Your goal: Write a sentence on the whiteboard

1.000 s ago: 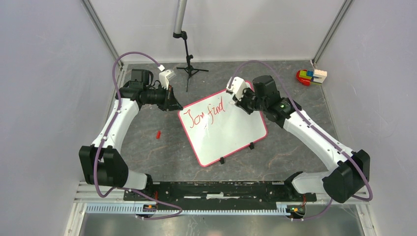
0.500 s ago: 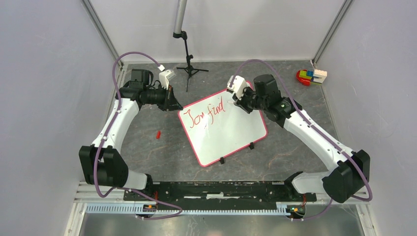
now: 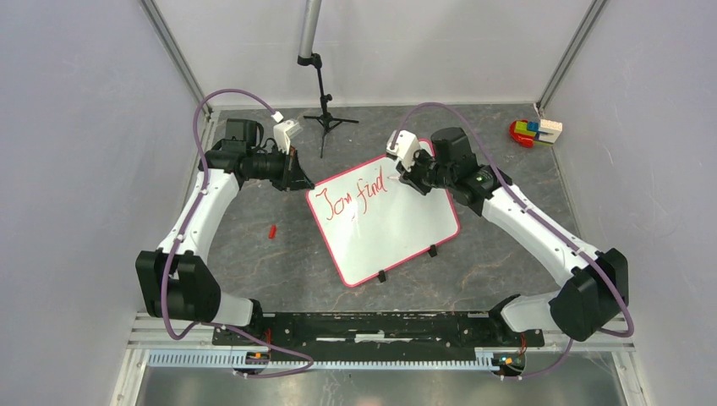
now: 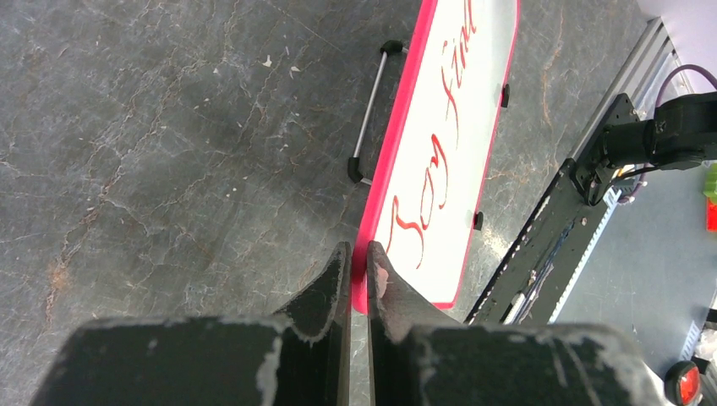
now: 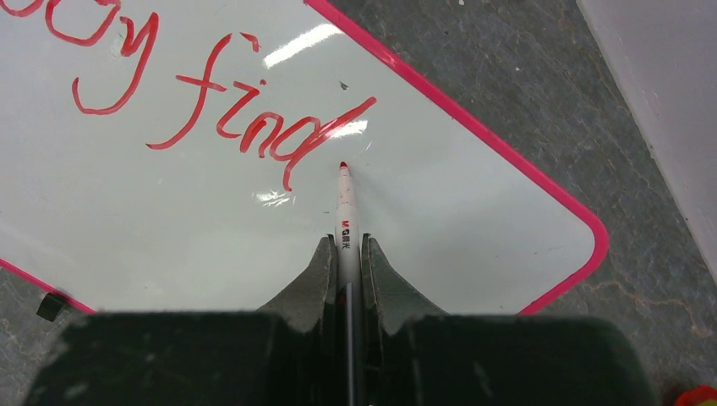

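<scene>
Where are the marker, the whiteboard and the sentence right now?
marker (image 5: 346, 222): right wrist view, on its white barrel.
whiteboard (image 5: 473, 126): right wrist view, on its pink frame.
sentence (image 5: 342, 121): right wrist view, on the last long red stroke.

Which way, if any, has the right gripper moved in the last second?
Yes. In the top view the right gripper with the marker has shifted slightly up and left, towards the far edge of the whiteboard, which lies unchanged.
</scene>
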Action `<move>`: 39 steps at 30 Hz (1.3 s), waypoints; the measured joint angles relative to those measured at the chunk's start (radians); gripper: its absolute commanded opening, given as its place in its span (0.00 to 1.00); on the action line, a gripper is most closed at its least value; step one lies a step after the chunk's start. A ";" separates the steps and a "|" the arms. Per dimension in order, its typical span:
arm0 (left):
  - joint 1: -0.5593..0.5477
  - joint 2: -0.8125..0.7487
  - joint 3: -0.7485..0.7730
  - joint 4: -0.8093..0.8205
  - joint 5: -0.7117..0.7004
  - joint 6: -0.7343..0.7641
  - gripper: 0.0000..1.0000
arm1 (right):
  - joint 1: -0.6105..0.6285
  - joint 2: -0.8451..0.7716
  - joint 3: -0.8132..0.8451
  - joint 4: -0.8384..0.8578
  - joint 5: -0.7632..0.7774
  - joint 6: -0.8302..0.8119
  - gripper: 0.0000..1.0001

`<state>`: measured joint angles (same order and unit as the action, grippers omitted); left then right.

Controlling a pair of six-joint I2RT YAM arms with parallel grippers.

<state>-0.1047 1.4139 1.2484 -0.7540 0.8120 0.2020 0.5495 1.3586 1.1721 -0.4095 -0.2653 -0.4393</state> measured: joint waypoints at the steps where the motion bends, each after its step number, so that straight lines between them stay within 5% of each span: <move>1: 0.000 0.000 0.000 0.000 0.000 0.000 0.07 | 0.000 0.000 0.002 0.000 0.000 0.000 0.00; 39: -0.001 0.006 0.000 0.001 -0.006 0.000 0.07 | 0.019 -0.039 -0.068 0.008 0.030 -0.019 0.00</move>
<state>-0.1055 1.4197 1.2484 -0.7528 0.8059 0.2024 0.5682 1.3193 1.1042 -0.4015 -0.2356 -0.4583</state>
